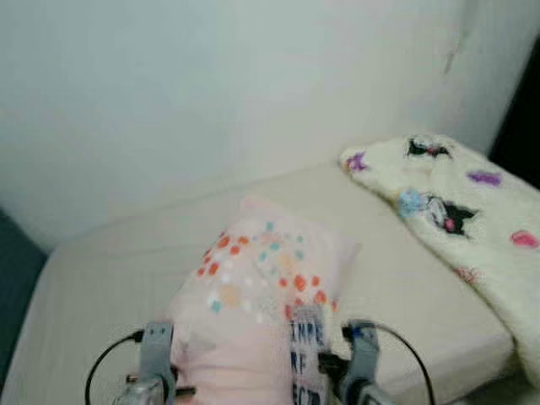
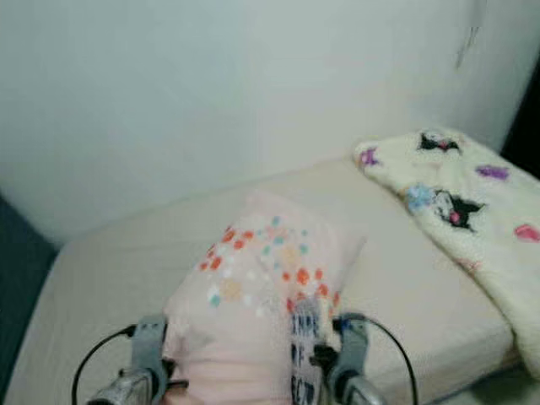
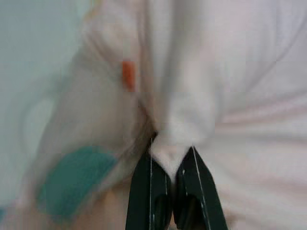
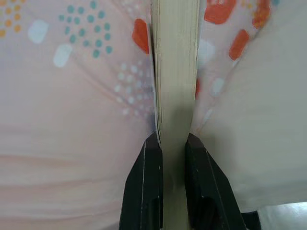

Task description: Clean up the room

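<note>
A pale pink pillow (image 1: 261, 295) with orange, teal and white dots and a book with printed text on its cover are held up over the bed, between my two arms at the bottom of the eye views. My left gripper (image 3: 171, 155) is shut on a pinched fold of the pillow's pink cloth. On the other side, my right gripper (image 4: 172, 141) is shut on the book, its cream-coloured page edges showing, with dotted fabric on either side of it. The pillow's lower part is hidden below the frame.
The beige mattress (image 1: 110, 287) runs along a bare white wall (image 1: 211, 101). A fluffy cream blanket (image 1: 472, 219) with cartoon figures lies across the bed's right end. A dark teal surface (image 1: 13, 270) shows at the bed's left side.
</note>
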`<state>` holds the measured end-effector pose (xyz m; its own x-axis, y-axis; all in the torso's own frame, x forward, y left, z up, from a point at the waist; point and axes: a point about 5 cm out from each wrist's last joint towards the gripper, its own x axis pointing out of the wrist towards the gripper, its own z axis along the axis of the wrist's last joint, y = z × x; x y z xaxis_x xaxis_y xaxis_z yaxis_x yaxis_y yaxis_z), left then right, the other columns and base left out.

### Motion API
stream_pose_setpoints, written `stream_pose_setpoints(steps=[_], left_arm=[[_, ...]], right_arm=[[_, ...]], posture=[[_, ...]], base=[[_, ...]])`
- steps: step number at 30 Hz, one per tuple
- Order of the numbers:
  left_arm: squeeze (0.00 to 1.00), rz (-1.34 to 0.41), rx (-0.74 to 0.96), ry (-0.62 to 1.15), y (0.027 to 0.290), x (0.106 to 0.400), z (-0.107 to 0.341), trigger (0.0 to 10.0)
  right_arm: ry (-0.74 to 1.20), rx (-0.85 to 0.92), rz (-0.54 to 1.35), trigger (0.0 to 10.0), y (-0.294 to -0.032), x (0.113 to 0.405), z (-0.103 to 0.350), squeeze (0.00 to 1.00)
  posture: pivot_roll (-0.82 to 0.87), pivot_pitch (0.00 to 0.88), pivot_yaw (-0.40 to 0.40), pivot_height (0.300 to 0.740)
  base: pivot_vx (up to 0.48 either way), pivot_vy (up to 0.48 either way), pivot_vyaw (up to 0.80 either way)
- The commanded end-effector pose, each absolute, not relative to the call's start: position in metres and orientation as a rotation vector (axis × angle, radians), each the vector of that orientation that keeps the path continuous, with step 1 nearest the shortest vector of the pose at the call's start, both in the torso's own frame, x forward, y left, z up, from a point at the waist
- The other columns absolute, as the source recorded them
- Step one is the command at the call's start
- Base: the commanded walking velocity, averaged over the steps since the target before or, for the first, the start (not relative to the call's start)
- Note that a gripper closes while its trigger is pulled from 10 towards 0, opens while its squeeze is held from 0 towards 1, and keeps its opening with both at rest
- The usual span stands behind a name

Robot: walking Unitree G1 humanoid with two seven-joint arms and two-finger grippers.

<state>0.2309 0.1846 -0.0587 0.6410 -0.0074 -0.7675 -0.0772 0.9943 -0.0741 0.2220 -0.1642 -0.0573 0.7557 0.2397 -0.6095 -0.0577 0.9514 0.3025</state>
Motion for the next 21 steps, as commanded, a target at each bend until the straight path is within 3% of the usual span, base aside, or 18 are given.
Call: stream_pose_setpoints(steps=[1,13,21], left_arm=[[0.00,0.072,-0.098,0.943,0.193,0.214,-0.069,10.0],[0.00,0.065,-0.072,0.951,0.194,0.209,-0.071,10.0],[0.00,0.046,-0.050,0.909,0.192,0.221,-0.064,10.0]], right_arm=[[0.802,0.292,0.208,10.0,-0.148,0.204,-0.071,0.00],[0.805,0.279,0.214,10.0,-0.148,0.205,-0.070,0.00],[0.806,0.286,0.171,10.0,-0.152,0.204,-0.071,0.00]], posture=[[-0.19,0.000,0.089,0.740],[-0.18,0.000,0.081,0.740],[-0.19,0.000,0.090,0.740]], base=[[0.000,0.000,0.69],[0.000,0.000,0.70],[0.000,0.000,0.00]])
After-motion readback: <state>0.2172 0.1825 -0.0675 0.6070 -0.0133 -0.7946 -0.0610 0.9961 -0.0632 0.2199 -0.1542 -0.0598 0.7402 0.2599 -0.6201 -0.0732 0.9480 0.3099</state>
